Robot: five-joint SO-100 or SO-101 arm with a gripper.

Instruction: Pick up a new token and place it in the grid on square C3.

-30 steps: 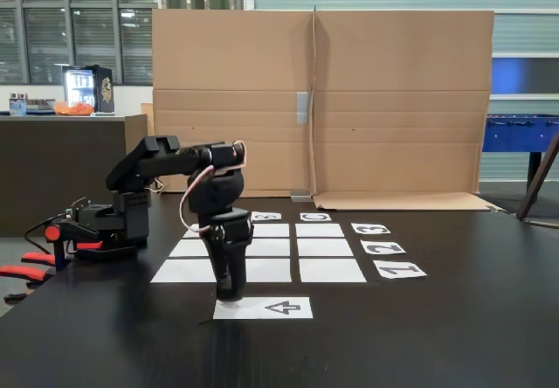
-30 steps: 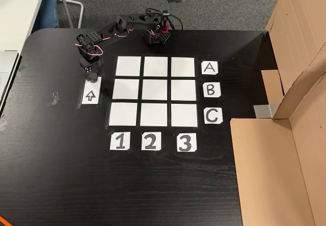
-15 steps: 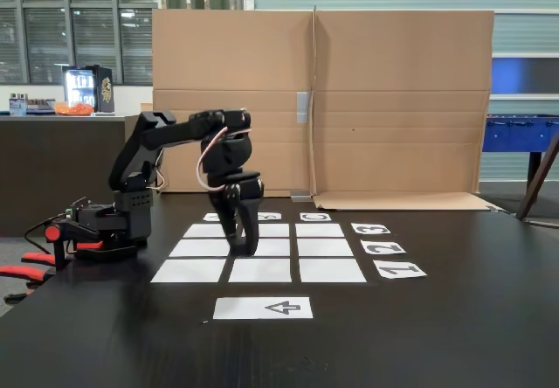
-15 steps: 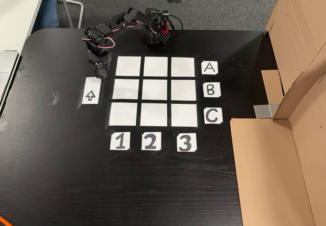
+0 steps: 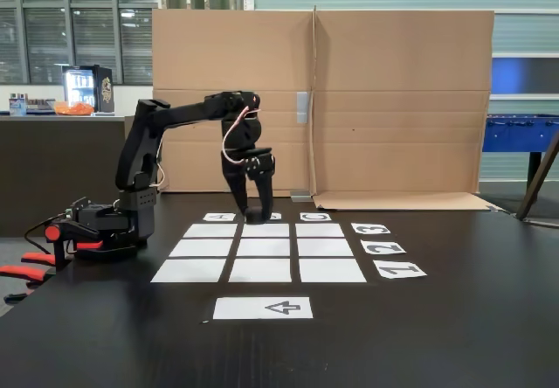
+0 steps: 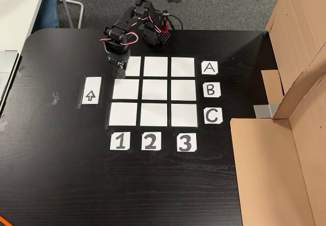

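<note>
The small dark grey-black token cannot be made out in either fixed view; if carried, it sits inside the black two-finger hand (image 6: pixel 120 73), whose closure I cannot tell. That hand hangs over the nine-rectangle white paper grid (image 6: pixel 155 91) at its ten o'clock edge, with plain white corner square C3 (image 6: pixel 184 115) well apart at four o'clock on the black table (image 6: pixel 61 175). A loose pinch during the long diagonal carry could drop the token short of that square.
</note>
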